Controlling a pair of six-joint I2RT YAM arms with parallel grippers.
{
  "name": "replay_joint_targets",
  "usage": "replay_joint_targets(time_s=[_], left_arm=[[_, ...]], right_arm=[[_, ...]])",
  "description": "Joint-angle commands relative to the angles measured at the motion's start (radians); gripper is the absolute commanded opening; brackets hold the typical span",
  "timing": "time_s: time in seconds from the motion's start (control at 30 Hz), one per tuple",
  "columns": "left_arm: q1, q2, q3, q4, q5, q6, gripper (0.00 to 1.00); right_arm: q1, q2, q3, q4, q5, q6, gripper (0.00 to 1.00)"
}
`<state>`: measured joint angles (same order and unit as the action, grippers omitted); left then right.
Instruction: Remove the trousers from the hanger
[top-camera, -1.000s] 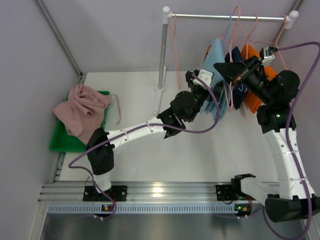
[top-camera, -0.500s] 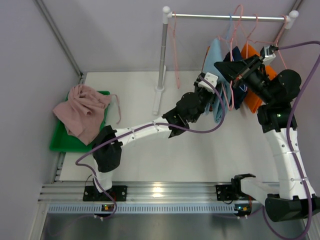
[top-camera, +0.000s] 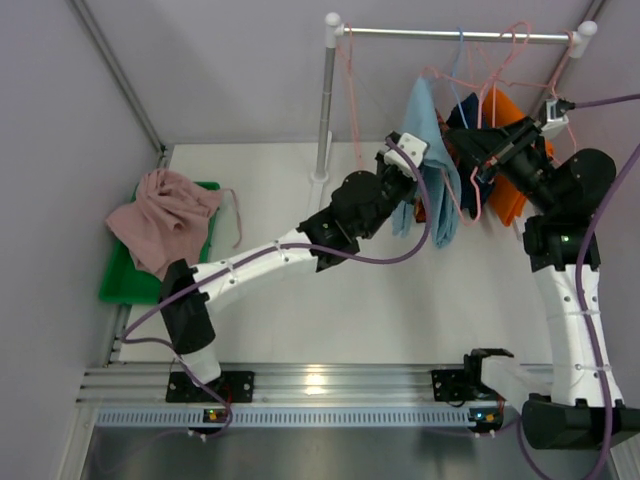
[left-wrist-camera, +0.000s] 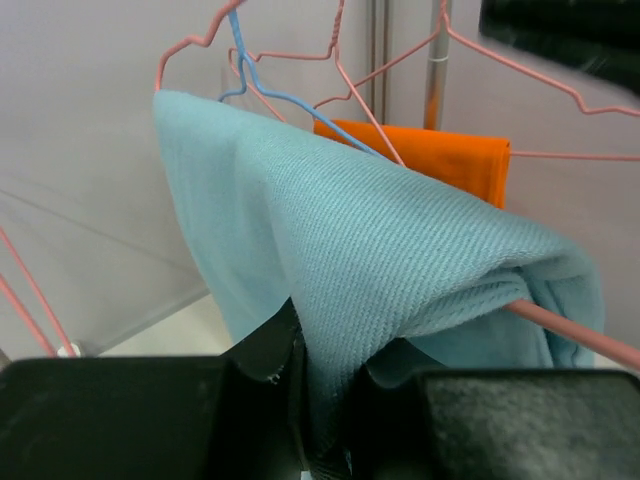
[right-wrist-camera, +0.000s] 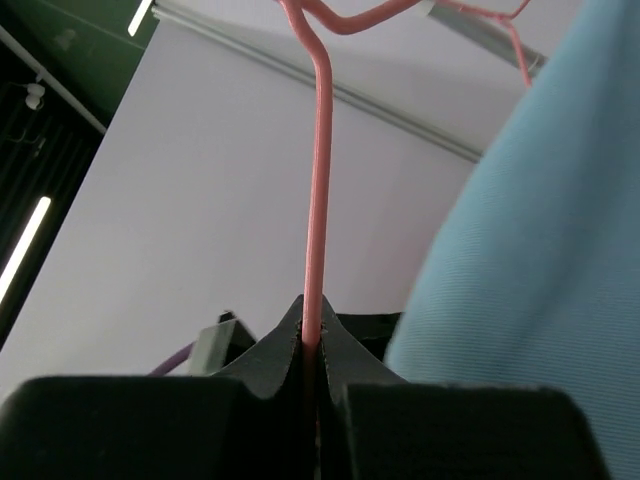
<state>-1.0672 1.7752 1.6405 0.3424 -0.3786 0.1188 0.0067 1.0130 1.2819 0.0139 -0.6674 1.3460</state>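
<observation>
The light blue trousers (top-camera: 432, 165) hang over a pink hanger (top-camera: 468, 195) below the rail (top-camera: 450, 35). My left gripper (top-camera: 408, 188) is shut on a fold of the light blue trousers (left-wrist-camera: 400, 260), which fills the left wrist view above the jaws (left-wrist-camera: 325, 400). The hanger's bar (left-wrist-camera: 575, 335) runs through the fold. My right gripper (top-camera: 474, 152) is shut on the pink hanger wire (right-wrist-camera: 318, 180), with the wire pinched at the fingertips (right-wrist-camera: 312, 340). Orange trousers (top-camera: 505, 115) and navy trousers (top-camera: 466, 112) hang behind. Dusty pink trousers (top-camera: 160, 220) lie on the green tray (top-camera: 125, 285).
The rail's upright pole (top-camera: 325, 105) stands left of the hanging clothes, with an empty pink hanger (top-camera: 350, 90) beside it. A blue hanger (left-wrist-camera: 265, 88) and other pink hangers crowd the rail. Grey walls close in the back and sides.
My left gripper has closed on the light blue trousers. My right arm has shifted slightly right, still holding the hanger.
</observation>
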Motion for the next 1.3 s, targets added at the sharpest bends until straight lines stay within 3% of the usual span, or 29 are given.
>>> replay_joint_targets(time_s=[0.0, 0.13, 0.4, 0.8, 1.1, 1.27], left_arm=[[-0.002, -0.186, 0.002, 0.04, 0.049, -0.033, 0.0], [-0.002, -0.232, 0.013, 0.014, 0.072, -0.03, 0.0], [-0.002, -0.215, 0.146, -0.009, 0.141, -0.045, 0.0], [-0.004, -0.059, 0.553, 0.015, 0.208, 0.022, 0.0], [-0.004, -0.077, 0.593, 0.107, 0.181, 0.107, 0.0], [-0.004, -0.111, 0.588, 0.148, 0.093, 0.275, 0.0]], right_arm=[[-0.1, -0.04, -0.022, 0.207, -0.011, -0.042, 0.0], [-0.169, -0.047, -0.064, 0.212, -0.038, -0.059, 0.0], [-0.168, -0.076, -0.087, 0.081, -0.026, -0.191, 0.0], [-0.166, -0.123, -0.162, -0.1, 0.02, -0.389, 0.0], [-0.165, -0.137, -0.208, -0.117, 0.025, -0.441, 0.0], [-0.154, -0.157, -0.204, -0.117, 0.012, -0.478, 0.0]])
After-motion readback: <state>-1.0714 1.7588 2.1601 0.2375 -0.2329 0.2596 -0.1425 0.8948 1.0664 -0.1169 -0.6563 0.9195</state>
